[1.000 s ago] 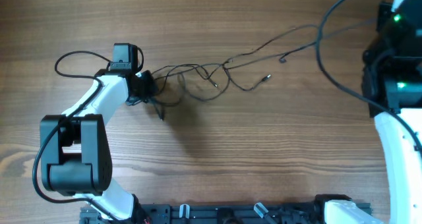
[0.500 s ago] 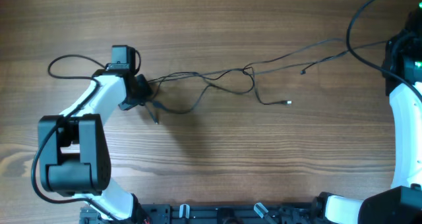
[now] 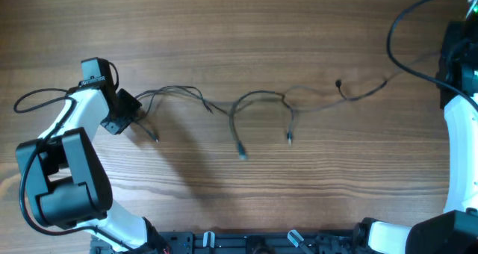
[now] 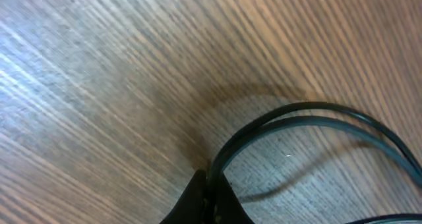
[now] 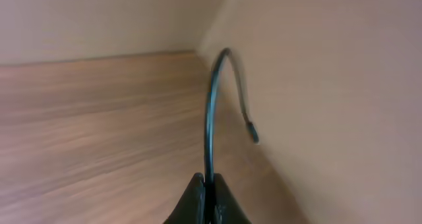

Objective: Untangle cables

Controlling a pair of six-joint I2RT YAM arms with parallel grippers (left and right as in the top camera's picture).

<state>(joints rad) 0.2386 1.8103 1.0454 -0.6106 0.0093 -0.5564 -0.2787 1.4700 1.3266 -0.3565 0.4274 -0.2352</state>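
Our left gripper (image 3: 125,118) is clamped shut on the cables (image 3: 258,95), and its wrist view shows two strands arching out of the pinched tips. It has travelled leftward over the desk (image 3: 224,30) since a second ago, drawing the bundle with it. To the right of that gripper the cables still form a long, loose line. Further right, two plug ends (image 3: 241,154) now lie on the near side of the line, apart from each other. Farthest from the left gripper, our right gripper (image 5: 208,196) is closed on a single strand, seen only in its own camera, and the right arm (image 3: 457,119) has pulled back to the edge.
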